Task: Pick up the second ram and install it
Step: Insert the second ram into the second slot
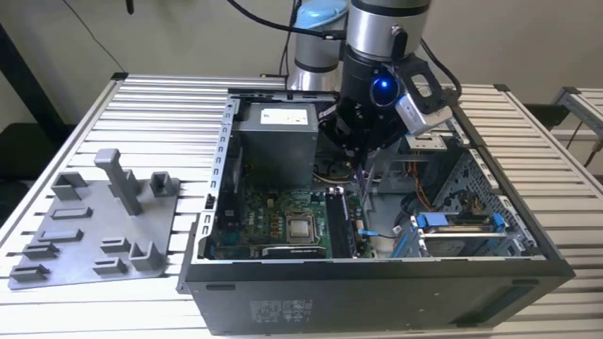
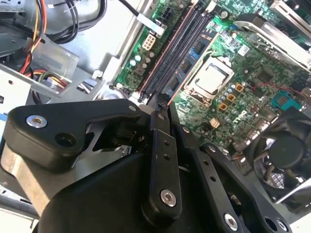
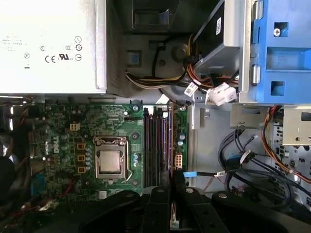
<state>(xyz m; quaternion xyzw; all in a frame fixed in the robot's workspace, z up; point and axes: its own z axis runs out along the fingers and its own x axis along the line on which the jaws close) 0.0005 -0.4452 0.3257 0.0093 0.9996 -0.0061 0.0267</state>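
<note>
Trouble could come from a bad line-up here. The gripper [image 3: 171, 180] hangs low inside the open computer case [image 1: 377, 296], right over one end of the long dark memory slots [image 3: 155, 145] on the green board [image 3: 63, 126]. Its two fingers [image 3: 165, 187] stand very close together, and a thin strip shows between them in the first wrist view. That strip looks like the second ram [image 3: 171, 216], seen from its edge and pinched tight, though its blue face shows plainly in the second wrist view. If the stick sits a bit crooked in the grip, or hangs over the gap between two slots and not over one, a push down could bend it or scratch the board. If the little notch faces the wrong way, it would not go in, and a hard push could break the slot. The stick could also slip up between the fingers when pressed, since they hold only its thin flat sides. The silver chip [image 3: 110, 162] lies just beside the slots, so a sideways bump could hit its frame. The loose wires [image 3: 233, 160] lie on the other side, near enough to catch the arm if it swings.
</note>
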